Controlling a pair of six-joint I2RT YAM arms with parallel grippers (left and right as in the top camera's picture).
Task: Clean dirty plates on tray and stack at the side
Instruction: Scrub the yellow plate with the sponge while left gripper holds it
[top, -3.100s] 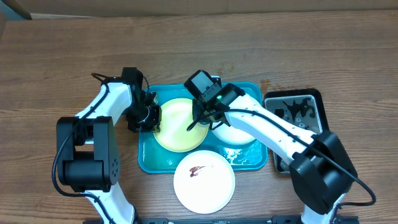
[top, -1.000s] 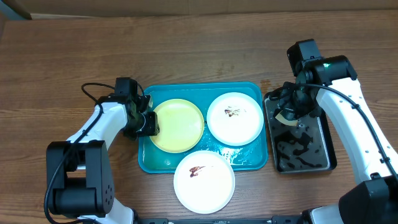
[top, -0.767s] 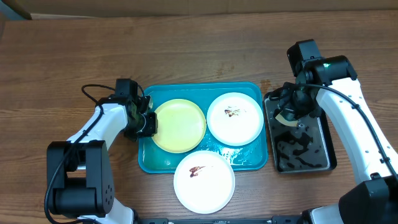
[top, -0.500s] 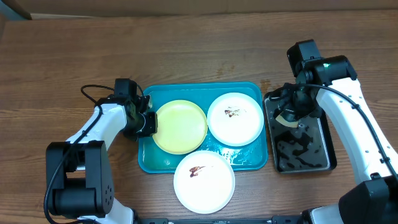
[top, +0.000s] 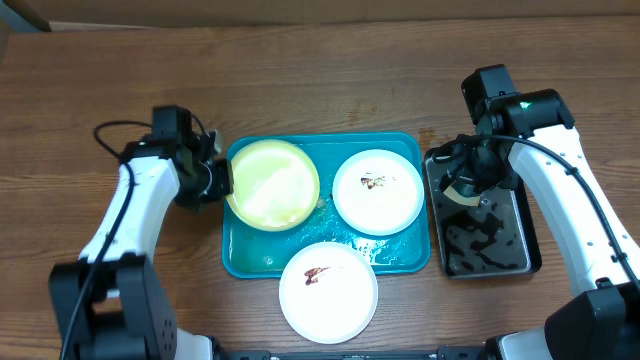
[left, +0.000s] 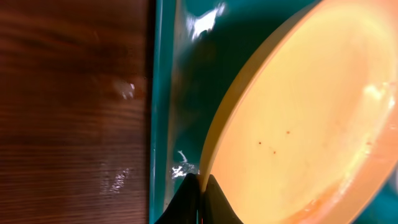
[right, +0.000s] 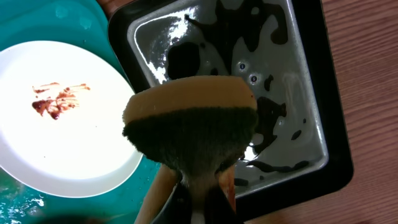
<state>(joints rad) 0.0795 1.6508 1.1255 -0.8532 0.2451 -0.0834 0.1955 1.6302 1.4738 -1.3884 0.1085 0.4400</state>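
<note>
**Three plates, one gripped at the tray's left rim**

Two arms are at work. The left arm reaches in from the left of the large turquoise-blue rectangular plastic tray (top: 330, 137), forearm angled toward it. Its left gripper (top: 218, 180) sits at the tray's left rim, clamped on the left edge of the pale yellow-green round plate (top: 272, 184). That plate lies over the tray's left half and appears tilted. The right arm bends over the right of the tray. Its right gripper (top: 470, 180) is above the smaller black rectangular tray (top: 530, 230) just beside the turquoise tray's right rim, and is clenched on a yellow sponge with a dark green scouring face (right: 191, 127).

By count there are three plates, two trays and one sponge. One white round plate with a brown smear (top: 377, 190) lies flat in the tray's right half. A second smeared white round plate (top: 328, 291) overlaps the tray's near rim, partly on the brown wooden table (top: 300, 80).

The left wrist view shows the fingertips (left: 200, 186) pinching the yellow-green rim, tiny dark specks on that plate, and wet glints on the tray floor. The right wrist view shows the sponge's two layers and water pooled in the black tray. Only the overhead view shows all three plates.
</note>
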